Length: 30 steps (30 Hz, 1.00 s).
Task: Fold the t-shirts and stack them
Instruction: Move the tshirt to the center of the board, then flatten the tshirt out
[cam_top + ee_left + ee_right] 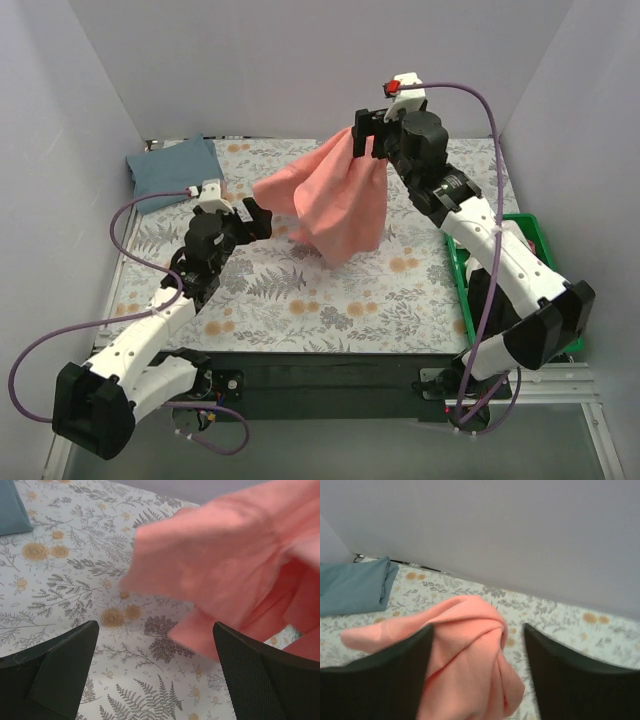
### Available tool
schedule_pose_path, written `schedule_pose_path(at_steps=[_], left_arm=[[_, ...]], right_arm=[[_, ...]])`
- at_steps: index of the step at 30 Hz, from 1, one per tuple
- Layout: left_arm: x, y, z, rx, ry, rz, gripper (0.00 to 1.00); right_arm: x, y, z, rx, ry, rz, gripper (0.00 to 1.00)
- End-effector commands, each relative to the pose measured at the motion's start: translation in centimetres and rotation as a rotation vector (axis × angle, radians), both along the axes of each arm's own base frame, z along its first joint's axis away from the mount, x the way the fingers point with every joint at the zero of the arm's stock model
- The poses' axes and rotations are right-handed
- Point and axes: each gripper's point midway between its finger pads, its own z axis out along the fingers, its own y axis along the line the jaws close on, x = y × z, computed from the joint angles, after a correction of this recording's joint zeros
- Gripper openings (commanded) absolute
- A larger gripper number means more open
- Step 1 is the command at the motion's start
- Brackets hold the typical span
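Note:
The coral-pink t-shirt (335, 200) is falling bunched from my raised right gripper (365, 135), its lower part resting on the floral cloth. In the right wrist view the jaws (478, 630) stand wide apart, and the pink shirt (465, 665) lies against the left finger and fills part of the gap. My left gripper (262, 218) is open, well above the table at the shirt's left edge. In the left wrist view (155, 627) the blurred pink shirt (220, 570) reaches its right finger. The slate blue-grey t-shirt (175, 168) lies folded at the back left.
The grey floral-print cloth (330, 300) covers the table. A green plastic bin (535, 240) stands at the right edge, partly behind my right arm. Grey walls close in the back and both sides. The folded blue-grey shirt also shows in the right wrist view (352, 587).

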Motion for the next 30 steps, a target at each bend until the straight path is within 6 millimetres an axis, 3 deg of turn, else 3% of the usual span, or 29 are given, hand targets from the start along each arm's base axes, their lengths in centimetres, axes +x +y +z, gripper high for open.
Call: schedule_pose_path(at_steps=[1,3,4,5,6,9,10,11,13,15,16,20,25,30], left_arm=[[0.2,-0.8,-1.7,0.014,0.04,-0.047,0.98],[0.4,-1.4,-2.3,0.011,0.059,-0.071,0.98],[0.5,-1.6,-3.3,0.015,0.083,-0.075,0.97],[0.7,-1.7,-3.6,0.016,0.087,-0.078,0.97],[0.7,-1.8,-4.0,0.015,0.093,-0.078,0.97],[1.2,-2.2,-5.4,0.014,0.121,-0.087,0.98],[1.3,-2.7,-5.8,0.011,0.133,-0.108,0.97],[1.8,-3.0,-6.2,0.013,0.149,-0.115,0.97],[2.1,-3.2,-7.2,0.019,0.179,-0.112,0.97],[2.4,-2.9,-9.2,0.045,0.241,-0.089,0.95],[2.5,-2.7,-9.8,0.052,0.26,-0.074,0.92],[2.9,-0.6,-13.2,0.106,0.355,0.049,0.9],[4.2,2.4,-13.5,0.102,0.342,0.165,0.86],[5.8,4.2,-13.7,0.148,0.334,0.245,0.82]], right_arm=[[4.3,-2.7,-7.0,-0.061,0.108,-0.227,0.98],[4.9,-3.9,-10.9,-0.105,0.214,-0.27,0.98],[4.8,-3.8,-12.1,-0.114,0.239,-0.266,0.98],[4.1,-3.7,-14.8,-0.135,0.29,-0.249,0.98],[3.6,-3.5,-15.7,-0.136,0.305,-0.226,0.96],[2.0,-2.9,-17.8,-0.139,0.346,-0.157,0.91],[1.2,-2.4,-17.6,-0.122,0.349,-0.115,0.9],[0.0,-2.1,-19.4,-0.137,0.386,-0.081,0.88],[-2.2,-0.7,-19.3,-0.098,0.404,0.028,0.85],[-4.5,0.0,-21.3,-0.083,0.454,0.07,0.82],[-5.7,0.6,-21.4,-0.071,0.461,0.122,0.78],[-10.1,1.9,-24.6,-0.101,0.538,0.215,0.72],[-14.4,1.7,-29.0,-0.132,0.642,0.269,0.68],[-16.4,1.5,-31.4,-0.167,0.696,0.294,0.65]])
